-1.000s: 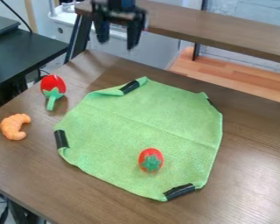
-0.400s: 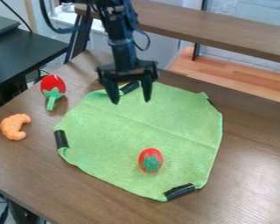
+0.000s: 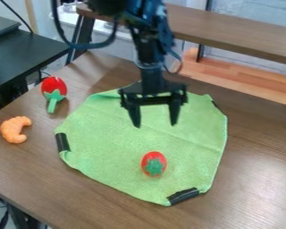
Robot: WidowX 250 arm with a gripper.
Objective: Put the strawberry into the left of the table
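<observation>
My gripper [image 3: 155, 125] hangs over the upper middle of the green cloth, open, with nothing between its two fingers. Below it in the view, the red strawberry [image 3: 153, 162] with a green leafy top lies on the lower part of the cloth [image 3: 98, 129]. A gap separates the strawberry from the fingertips. The brown table [image 3: 44, 179] carries the cloth, and its left part extends beyond the cloth's edge.
At the table's left are a red toy with a green stem [image 3: 54, 91] and an orange croissant-like toy [image 3: 14, 129]. Black clips [image 3: 62, 142] hold the cloth's edges. A raised wooden shelf [image 3: 229, 33] runs behind the table.
From the top edge, my gripper has come down and to the right over the cloth, its fingers open throughout. The strawberry, cloth and other toys stay where they were.
</observation>
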